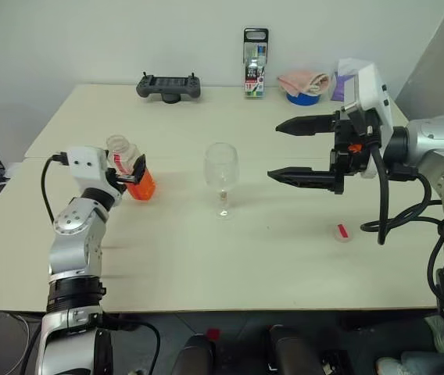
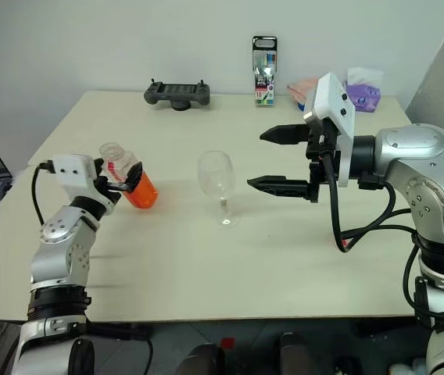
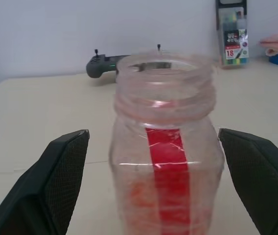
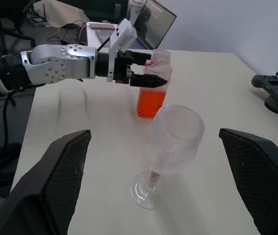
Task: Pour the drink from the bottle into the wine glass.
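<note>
Cap is off: the bottle (image 1: 130,173) has an open mouth and a small red cap (image 1: 343,231) lies on the table (image 1: 206,266) near the right arm. So the step in hand looks like reaching for the bottle before the pour.

The left gripper (image 4: 146,72) has its fingers spread wide on either side of the bottle; the left wrist view shows clear gaps both sides, so not clamped. The bottle stands upright on the table, the drink (image 2: 139,193) filling the lower part.

The wine glass (image 1: 221,176) stands upright and empty, mid-table, apart from the bottle.

The right gripper (image 1: 302,150) hangs above the table beside the glass, fingers wide apart, holding nothing.

Next move: close left fingers on the bottle, lift, bring the mouth over the glass bowl, tilt slowly. The right could steady the stem.
</note>
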